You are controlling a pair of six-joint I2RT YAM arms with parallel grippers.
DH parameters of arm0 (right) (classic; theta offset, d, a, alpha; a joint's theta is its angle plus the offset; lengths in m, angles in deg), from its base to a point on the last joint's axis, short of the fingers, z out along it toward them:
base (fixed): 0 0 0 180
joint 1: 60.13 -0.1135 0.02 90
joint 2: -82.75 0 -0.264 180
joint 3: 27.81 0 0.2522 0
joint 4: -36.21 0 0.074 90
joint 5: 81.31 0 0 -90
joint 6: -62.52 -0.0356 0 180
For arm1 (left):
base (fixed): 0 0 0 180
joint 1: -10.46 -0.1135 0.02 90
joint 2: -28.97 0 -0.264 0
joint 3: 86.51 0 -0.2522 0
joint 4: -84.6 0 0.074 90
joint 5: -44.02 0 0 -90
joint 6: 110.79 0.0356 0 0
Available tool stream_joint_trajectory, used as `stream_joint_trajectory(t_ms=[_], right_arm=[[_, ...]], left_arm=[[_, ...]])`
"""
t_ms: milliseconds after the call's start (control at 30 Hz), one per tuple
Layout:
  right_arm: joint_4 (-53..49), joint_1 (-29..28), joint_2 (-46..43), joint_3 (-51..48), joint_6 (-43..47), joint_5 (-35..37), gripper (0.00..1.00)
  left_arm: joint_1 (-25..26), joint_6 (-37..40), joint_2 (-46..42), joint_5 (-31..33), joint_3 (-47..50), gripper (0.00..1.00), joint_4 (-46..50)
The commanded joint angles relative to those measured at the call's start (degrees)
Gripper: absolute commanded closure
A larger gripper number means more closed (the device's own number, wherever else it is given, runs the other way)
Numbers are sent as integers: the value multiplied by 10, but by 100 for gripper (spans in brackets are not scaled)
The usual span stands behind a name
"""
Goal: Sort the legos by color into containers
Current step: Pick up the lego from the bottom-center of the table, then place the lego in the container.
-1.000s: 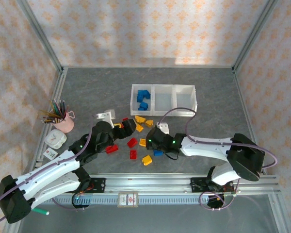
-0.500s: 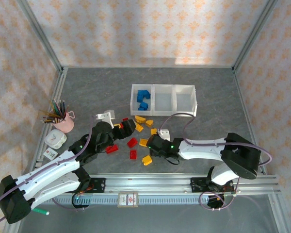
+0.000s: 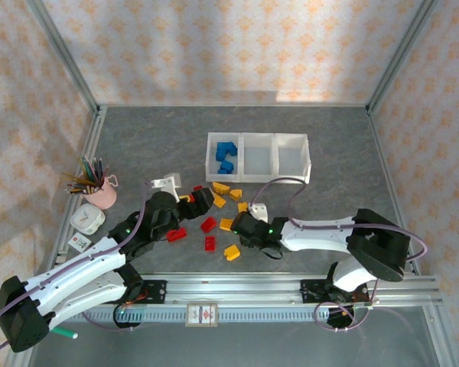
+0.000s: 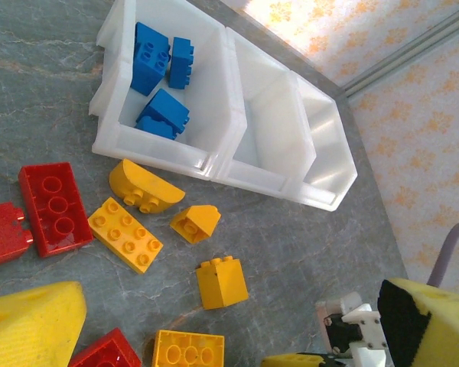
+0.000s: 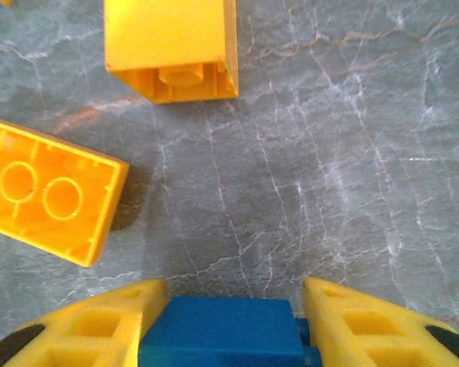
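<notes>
1. Your right gripper (image 5: 231, 306) pinches a blue lego (image 5: 222, 340), seemingly resting on the table (image 5: 329, 153).
2. Its bin, the leftmost of the containers (image 3: 209, 157), already holding blue, lies farther away and slightly left.
3. Yellow legos (image 3: 221, 187) lie between, so lift clear.

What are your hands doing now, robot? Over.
Left hand open above loose legos. Right hand shut on blue lego. Yellow legos lie toward the bins.
</notes>
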Motion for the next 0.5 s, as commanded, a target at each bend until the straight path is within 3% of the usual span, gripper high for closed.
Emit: stream_joint_trajectory(t_ms=[0, 233, 467], right_arm=[[-30, -2, -35, 38, 14, 47, 60], [-19, 52, -24, 119, 81, 58, 61], [17, 119, 74, 246, 155, 50, 61]], left_arm=[[4, 19, -7, 12, 3, 1, -4], [-10, 50, -17, 41, -28, 1, 30], [-62, 65, -23, 11, -41, 1, 39]])
